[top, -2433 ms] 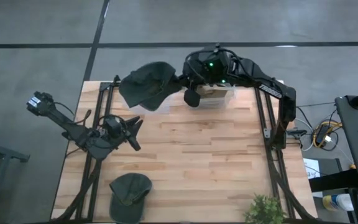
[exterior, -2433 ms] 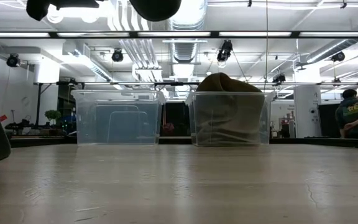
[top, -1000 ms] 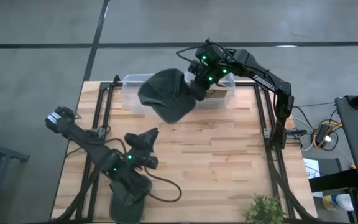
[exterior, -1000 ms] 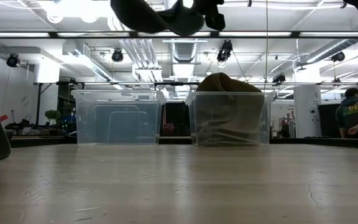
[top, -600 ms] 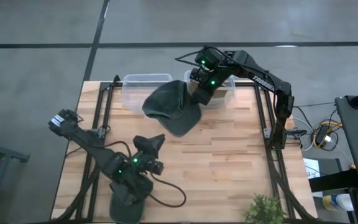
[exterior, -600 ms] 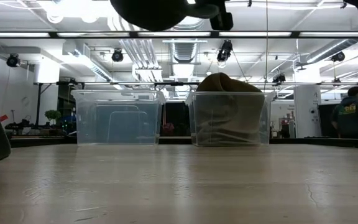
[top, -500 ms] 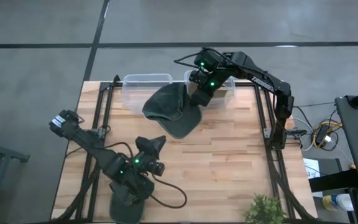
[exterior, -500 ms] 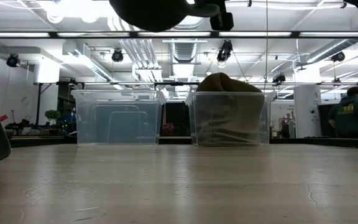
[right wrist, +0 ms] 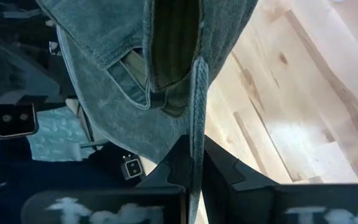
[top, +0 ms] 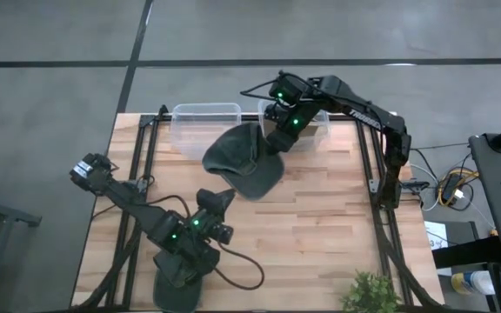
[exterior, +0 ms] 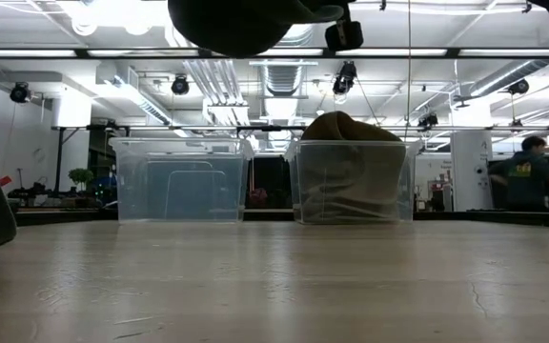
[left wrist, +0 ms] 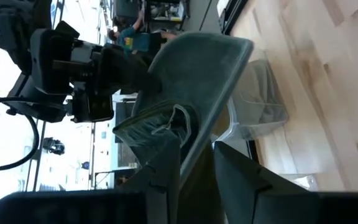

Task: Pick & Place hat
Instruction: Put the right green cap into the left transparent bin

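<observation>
Wooden table (top: 320, 217) carries two clear bins along its far edge; above it, the right claw (top: 274, 149) pinches a green hat (top: 243, 161) aloft, while the left claw (top: 218, 202), fingers parted, hovers empty nearby

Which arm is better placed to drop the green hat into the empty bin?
Right. The right gripper is shut on the hat, held above the table beside the empty bin. The left gripper is mid-table, pointing at the held hat.
</observation>
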